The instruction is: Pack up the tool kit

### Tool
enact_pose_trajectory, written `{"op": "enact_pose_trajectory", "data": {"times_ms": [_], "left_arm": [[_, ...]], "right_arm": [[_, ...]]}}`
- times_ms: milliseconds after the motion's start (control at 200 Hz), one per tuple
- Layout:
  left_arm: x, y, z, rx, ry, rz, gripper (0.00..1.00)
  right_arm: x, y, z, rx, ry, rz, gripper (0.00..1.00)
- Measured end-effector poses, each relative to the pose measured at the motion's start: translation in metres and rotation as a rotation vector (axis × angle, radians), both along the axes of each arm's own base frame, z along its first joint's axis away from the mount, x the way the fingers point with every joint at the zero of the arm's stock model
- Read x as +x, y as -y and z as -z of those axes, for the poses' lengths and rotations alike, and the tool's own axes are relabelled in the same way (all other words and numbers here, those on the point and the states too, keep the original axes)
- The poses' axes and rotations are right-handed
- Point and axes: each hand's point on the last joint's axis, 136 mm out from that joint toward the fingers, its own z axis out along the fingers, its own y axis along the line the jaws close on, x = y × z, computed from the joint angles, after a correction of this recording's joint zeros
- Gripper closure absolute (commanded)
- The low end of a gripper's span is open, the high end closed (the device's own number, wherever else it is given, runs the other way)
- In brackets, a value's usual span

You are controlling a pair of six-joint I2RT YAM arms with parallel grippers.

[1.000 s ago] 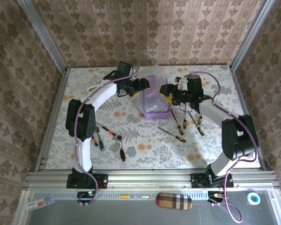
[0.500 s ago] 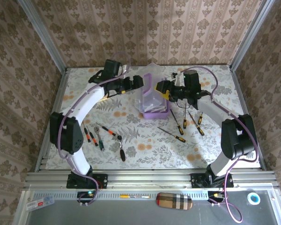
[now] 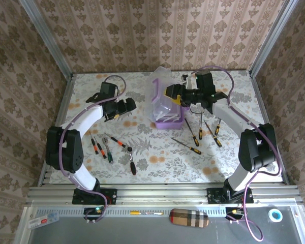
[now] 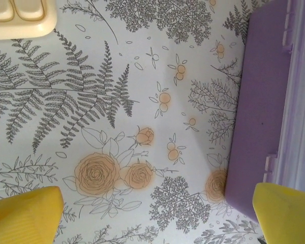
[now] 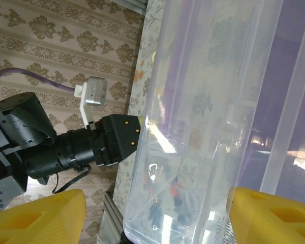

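Note:
The purple tool kit box (image 3: 169,121) stands at mid-table with its clear lid (image 3: 161,87) raised upright. My right gripper (image 3: 174,95) is open at the lid's right side. In the right wrist view the clear lid (image 5: 208,127) lies between the yellow fingertips (image 5: 40,216), with a gap on the left. My left gripper (image 3: 128,105) hangs open over bare table, left of the box and apart from it. Its wrist view has the purple box wall (image 4: 256,117) by its right finger. Black-yellow screwdrivers (image 3: 194,134) lie right of the box. Pliers (image 3: 108,148), a ratchet wrench (image 3: 131,161) and more screwdrivers (image 3: 94,146) lie front left.
A cream calculator (image 4: 18,15) lies on the table beyond the left gripper. The left arm (image 5: 66,152) reaches in beside the lid in the right wrist view. Patterned walls and metal rails enclose the floral table (image 3: 157,162).
The left gripper has opened and drawn back left, away from the box. The right gripper has shifted left at the lid, which now stands more upright.

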Motion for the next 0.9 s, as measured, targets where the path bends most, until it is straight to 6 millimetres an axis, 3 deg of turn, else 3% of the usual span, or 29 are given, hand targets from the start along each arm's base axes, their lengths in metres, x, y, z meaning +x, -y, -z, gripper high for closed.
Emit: {"op": "enact_pose_trajectory", "data": {"times_ms": [215,545,900], "left_arm": [[0.007,-0.004,0.013,0.026,-0.001,-0.016,0.04],[-0.003,-0.025,0.039,0.071,-0.04,-0.055,0.04],[-0.001,-0.022,0.041,0.052,-0.017,-0.042,0.04]], "right_arm": [[0.004,-0.015,-0.001,-0.01,0.005,-0.034,0.25],[0.001,-0.041,-0.003,-0.026,0.006,-0.094,0.26],[0.002,-0.045,0.001,-0.043,0.001,-0.107,0.25]]}}
